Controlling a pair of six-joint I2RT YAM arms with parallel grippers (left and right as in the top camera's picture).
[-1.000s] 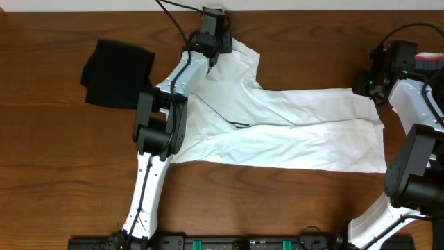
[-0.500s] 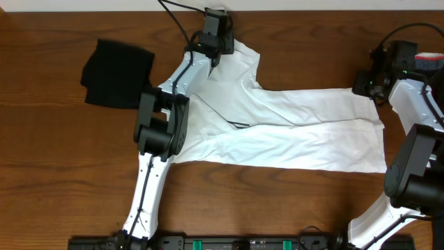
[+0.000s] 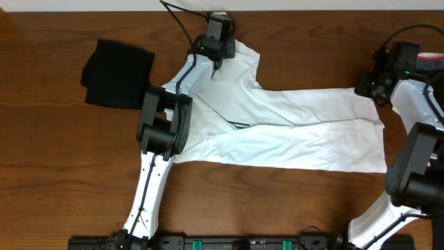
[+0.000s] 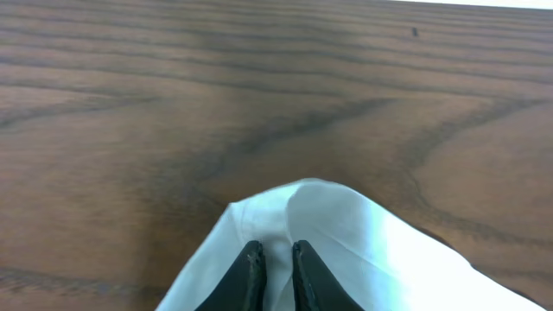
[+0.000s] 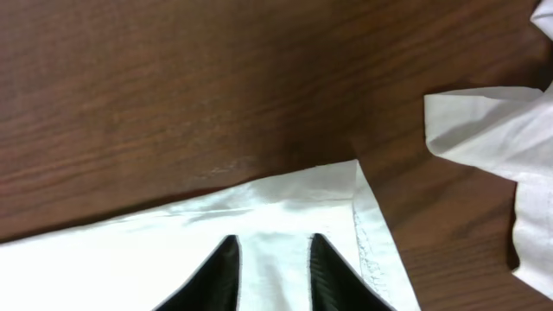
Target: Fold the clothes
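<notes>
Fig. — White T-shirt (image 3: 298, 132) lies flat across the table (image 3: 55, 173), doubled lengthwise, hem to the robot's right. R. claw (image 5: 273, 246): part open, fingers astride the far hem corner, nothing pinched yet. Black garment (image 3: 114, 73): far left, apart. L. claw (image 4: 275, 255): nearly closed on a raised fold at the far sleeve edge. Technique — seat both pinches fully, then lift level & together, cloth taut.

Large white T-shirt (image 3: 298, 135) spread sideways, wrinkled; black garment (image 3: 114, 73) folded nearby.
</notes>
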